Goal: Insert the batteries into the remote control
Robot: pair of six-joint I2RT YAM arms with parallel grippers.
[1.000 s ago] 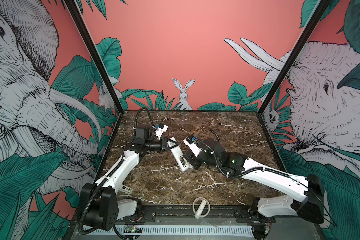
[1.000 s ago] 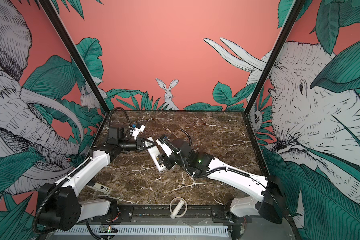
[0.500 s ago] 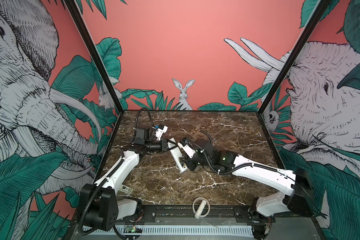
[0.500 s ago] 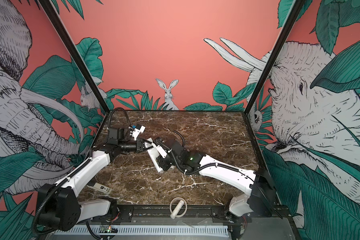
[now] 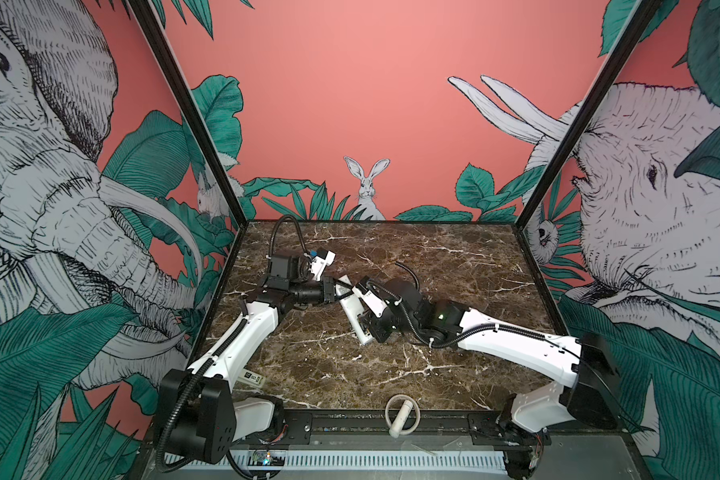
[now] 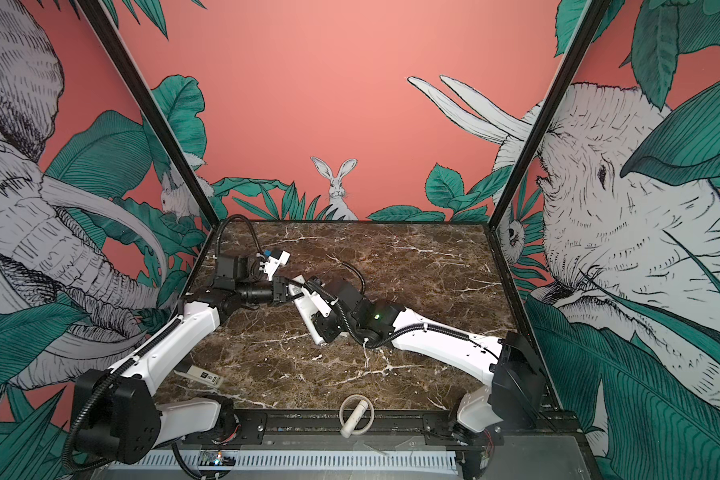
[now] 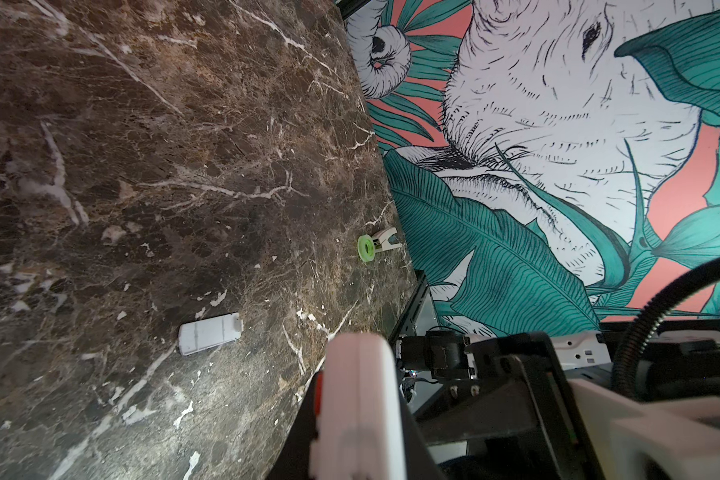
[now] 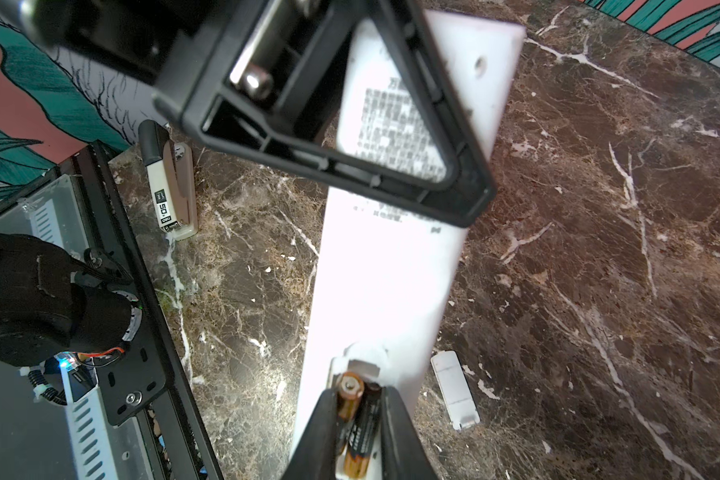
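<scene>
Compared with a second ago, the right fingers [image 8: 321, 419] are found moved in onto the remote control [image 8: 391, 282] and drawn closer together. The two batteries [image 8: 352, 411] are clamped between them, seated side by side in its open back. The remote control's other end is gripped between the left fingers [image 8: 470, 191].

Brown marble desk [image 5: 454, 257]. Small white cover [image 7: 210, 333] lying flat. Green ring [image 7: 366, 248] near desk edge. White cylinder with ring [image 5: 400, 415] at front rail.
</scene>
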